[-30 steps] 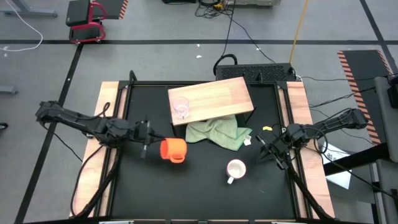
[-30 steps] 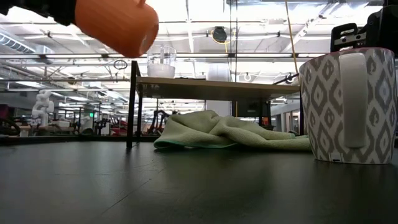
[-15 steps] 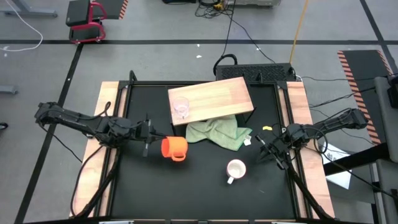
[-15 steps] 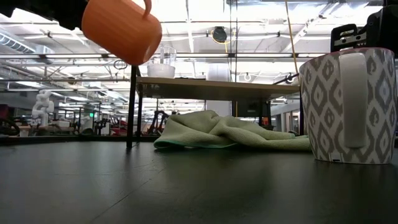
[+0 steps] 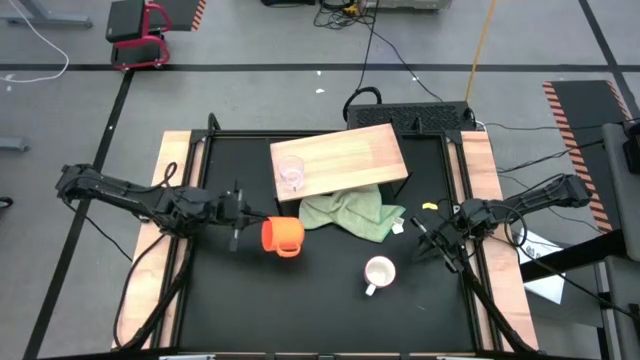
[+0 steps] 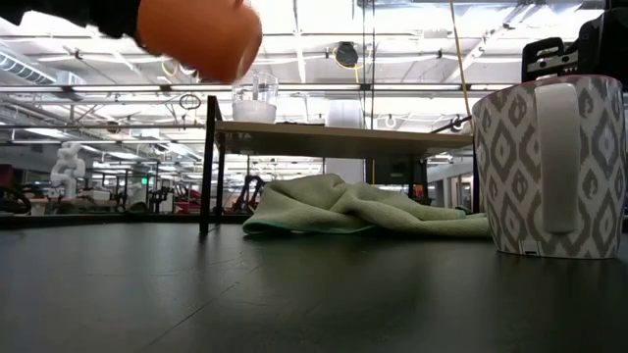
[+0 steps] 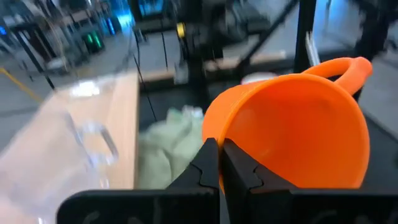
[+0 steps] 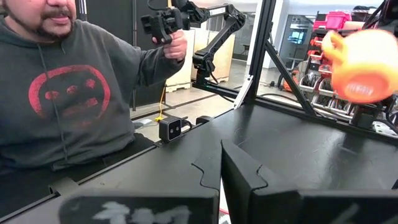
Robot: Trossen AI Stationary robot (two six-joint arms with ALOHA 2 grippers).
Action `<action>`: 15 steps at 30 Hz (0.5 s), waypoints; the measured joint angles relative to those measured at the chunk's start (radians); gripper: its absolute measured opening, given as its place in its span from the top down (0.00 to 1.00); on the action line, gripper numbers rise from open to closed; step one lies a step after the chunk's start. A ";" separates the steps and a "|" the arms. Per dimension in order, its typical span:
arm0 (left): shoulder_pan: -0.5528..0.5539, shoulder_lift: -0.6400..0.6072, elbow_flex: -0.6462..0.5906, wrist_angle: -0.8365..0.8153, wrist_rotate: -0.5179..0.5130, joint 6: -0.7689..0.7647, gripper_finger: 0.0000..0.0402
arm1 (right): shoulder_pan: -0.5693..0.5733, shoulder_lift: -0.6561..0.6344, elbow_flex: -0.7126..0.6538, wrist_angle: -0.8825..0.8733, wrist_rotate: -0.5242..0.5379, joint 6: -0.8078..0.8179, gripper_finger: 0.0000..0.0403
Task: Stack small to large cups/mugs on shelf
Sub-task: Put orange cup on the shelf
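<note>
My left gripper [image 5: 250,222] is shut on the orange mug [image 5: 282,237], held in the air over the table's left middle, near the shelf's near left corner. The mug lies on its side, its mouth toward my wrist [image 7: 292,124]. The clear glass cup [image 5: 291,173] stands on the tan wooden shelf [image 5: 345,158] near its left end. The white patterned mug [image 5: 380,271] stands upright on the black table at the near right. My right gripper [image 5: 428,240] is shut and empty at the table's right side. My left gripper pinches the orange mug's rim [image 7: 214,142], one finger outside the wall and one inside the mouth. The fingers come about level from the table's left. The mug is lifted clear of the table [image 6: 201,37], on its side, with its handle [image 7: 348,68] away from the fingers.
A crumpled green cloth [image 5: 352,213] lies on the table under and in front of the shelf's near edge. The shelf stands on dark legs [image 6: 208,167] above the table. A person [image 8: 68,93] sits beyond the table, holding a hand controller.
My left gripper has gone a little toward the table's right edge and the shelf with the orange mug, still shut on it. The mug has turned in the air and stays clear of the table.
</note>
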 joint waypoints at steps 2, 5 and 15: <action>0.000 0.000 0.000 0.034 -0.002 0.017 1.00 | 0.000 0.000 0.000 0.000 0.000 -0.001 1.00; 0.002 0.000 0.001 0.044 -0.005 0.030 1.00 | 0.000 0.000 0.000 0.000 0.000 0.000 1.00; 0.020 0.000 0.003 0.047 0.015 0.018 1.00 | 0.000 0.000 0.000 0.000 0.000 0.001 1.00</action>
